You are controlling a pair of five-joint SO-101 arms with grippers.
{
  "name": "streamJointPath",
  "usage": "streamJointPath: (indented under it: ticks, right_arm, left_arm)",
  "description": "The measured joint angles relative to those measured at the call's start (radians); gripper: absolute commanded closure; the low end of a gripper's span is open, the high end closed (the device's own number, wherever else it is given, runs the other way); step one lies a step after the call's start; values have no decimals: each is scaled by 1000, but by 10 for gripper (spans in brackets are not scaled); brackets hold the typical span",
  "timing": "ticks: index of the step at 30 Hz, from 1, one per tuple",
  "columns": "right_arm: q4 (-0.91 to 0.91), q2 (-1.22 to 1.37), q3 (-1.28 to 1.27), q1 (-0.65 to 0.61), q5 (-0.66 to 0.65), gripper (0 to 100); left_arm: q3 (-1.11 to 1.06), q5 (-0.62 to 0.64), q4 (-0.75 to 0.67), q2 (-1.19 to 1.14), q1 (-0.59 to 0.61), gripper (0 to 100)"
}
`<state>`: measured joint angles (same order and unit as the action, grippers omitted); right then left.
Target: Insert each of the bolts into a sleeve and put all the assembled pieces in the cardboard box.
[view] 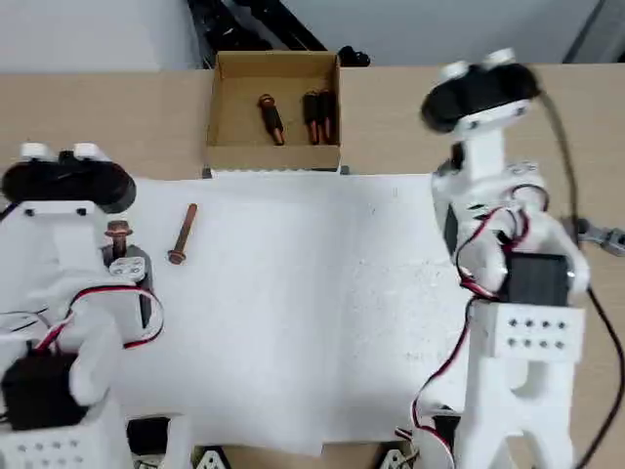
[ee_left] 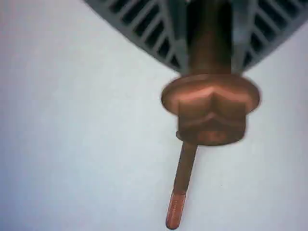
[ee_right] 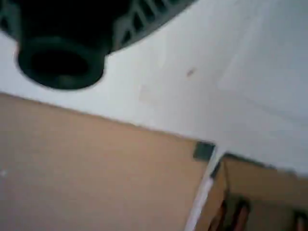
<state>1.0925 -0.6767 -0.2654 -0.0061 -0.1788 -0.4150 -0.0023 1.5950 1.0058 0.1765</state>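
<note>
The left gripper (view: 125, 262) clamps a bolt (view: 118, 232) head-up beside a loose bolt (view: 183, 234) on the white sheet (view: 312, 293), the right gripper (ee_right: 96, 19) clasps a sleeve (ee_right: 60, 67) well apart, seemingly readied for joining, while assembled pieces (view: 270, 119) lie in the cardboard box (view: 227, 107).

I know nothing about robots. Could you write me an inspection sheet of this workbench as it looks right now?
Surface: white sheet over a wooden table.
Job's things: three assembled pieces in the cardboard box; one loose bolt on the sheet.
Clutter: a grey metal tool on the table beside the right arm.
End effectors: left end effector shut on a second bolt; right end effector holds a black sleeve.
Cables: red, black and white wires along both arms.
Surroundings: dark equipment behind the box.
</note>
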Motion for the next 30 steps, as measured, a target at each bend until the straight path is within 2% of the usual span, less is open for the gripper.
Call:
streamJointPath:
  ticks: [8, 10, 14, 18, 21, 26, 30]
  right_arm:
    - [2, -21, 184, -6, 377, 991]
    - [31, -21, 209, -20, 422, 991]
    - [135, -21, 230, -158, 428, 991]
    - [141, -23, 210, -331, 390, 991]
    - [55, -21, 133, -439, 336, 994]
    - [-157, -21, -29, -528, 269, 995]
    - [-282, -8, -95, -540, 204, 995]
  left_arm:
    - [-64, 5, -221, -2, 0, 995]
    - [-64, 43, -278, -2, 0, 995]
    - [-64, 110, -400, -2, 0, 995]
    - [-64, 121, -512, -34, 0, 995]
    - [-64, 121, -565, -92, -8, 995]
    - [-15, 127, -588, -192, -72, 995]
    - [121, 181, -588, -275, -94, 995]
